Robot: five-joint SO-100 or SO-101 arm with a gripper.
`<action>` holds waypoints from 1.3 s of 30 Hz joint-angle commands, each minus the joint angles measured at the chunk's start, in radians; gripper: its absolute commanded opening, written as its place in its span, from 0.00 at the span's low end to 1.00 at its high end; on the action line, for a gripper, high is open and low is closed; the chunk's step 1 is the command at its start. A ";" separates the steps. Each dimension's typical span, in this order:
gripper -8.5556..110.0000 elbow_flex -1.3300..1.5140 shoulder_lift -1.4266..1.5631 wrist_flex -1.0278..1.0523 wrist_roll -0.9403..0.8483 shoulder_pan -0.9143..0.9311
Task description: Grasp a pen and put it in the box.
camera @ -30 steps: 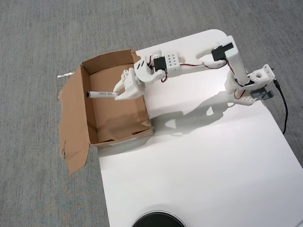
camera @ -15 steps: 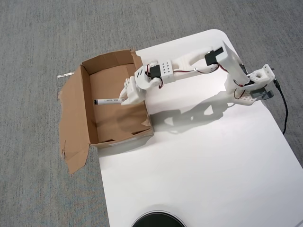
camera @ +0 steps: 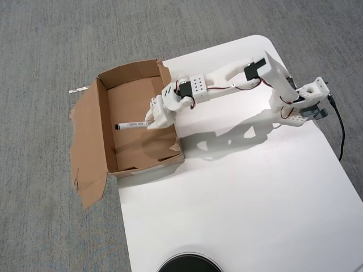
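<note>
At the bottom edge we see a dark round object [camera: 189, 263] on the white table [camera: 238, 192], unused. Farther up, the arm [camera: 227, 82] reaches from its base [camera: 300, 105] at the table's right side, leftwards over the box [camera: 102, 133]. Change: over the last second the tool [camera: 152, 120] has come down and pulled slightly back toward the box's right wall, and the pen [camera: 131, 124] has sunk with it, so it now sits low inside the box, close to the floor. We judge the carry done and only the release left. The tool is pinched on the pen's right end; we cannot tell if the pen already touches the cardboard. The pen looks slim and white, lying roughly level across the box's width, dark end pointing left, faint print on the barrel. The box is brown corrugated, shallow, ragged edges, with a wide flap [camera: 85, 153] splayed out above the grey carpet [camera: 45, 45] at the left
</note>
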 commanded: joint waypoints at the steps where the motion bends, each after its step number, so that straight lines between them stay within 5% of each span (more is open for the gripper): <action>1: 0.09 -0.019 0.011 -0.009 0.002 0.002; 9: 0.18 -0.022 0.012 -0.005 0.002 0.002; 30: 0.18 -0.035 0.066 0.000 0.001 -0.001; 39: 0.07 -0.035 0.170 0.000 -0.002 -0.004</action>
